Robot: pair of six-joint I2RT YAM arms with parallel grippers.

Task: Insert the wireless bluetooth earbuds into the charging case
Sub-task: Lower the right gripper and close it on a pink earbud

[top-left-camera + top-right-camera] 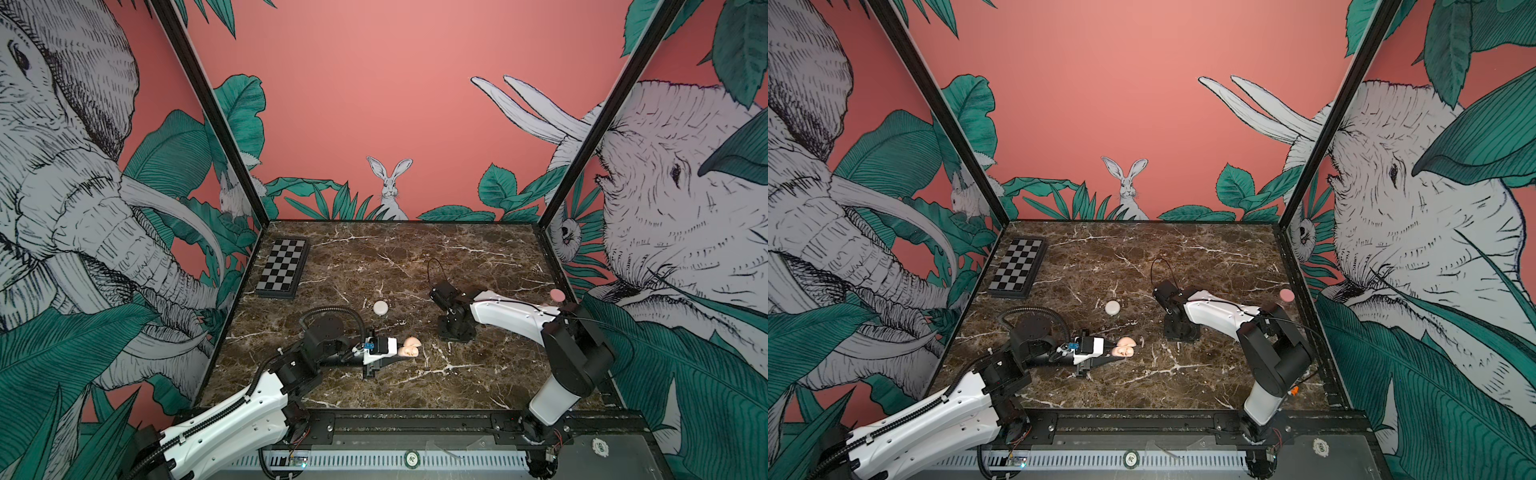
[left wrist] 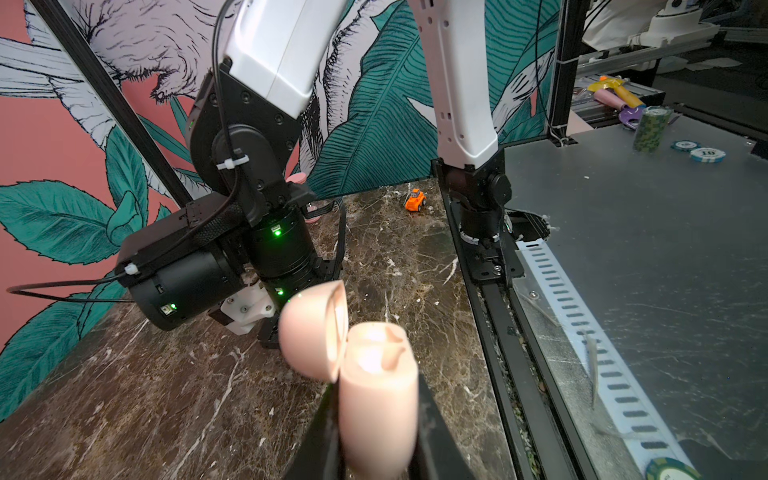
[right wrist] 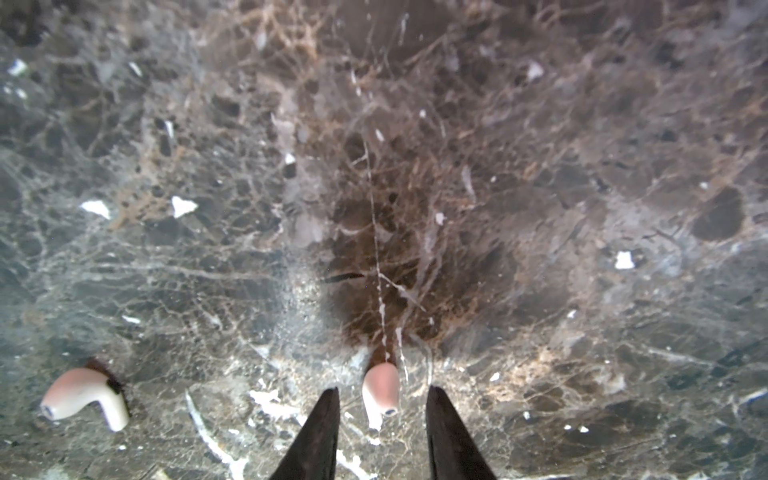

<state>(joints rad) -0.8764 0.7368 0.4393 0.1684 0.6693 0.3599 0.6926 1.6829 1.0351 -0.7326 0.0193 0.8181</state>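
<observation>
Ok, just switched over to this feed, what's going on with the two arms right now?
The left gripper is clamped on the charging case, whose lid is open; the slots that show look empty. The right gripper is down at the marble table with one earbud between its open jaws, a gap on each side, so it is not gripped yet. The second earbud lies loose on the table off to one side. Neither is in the case.
</observation>
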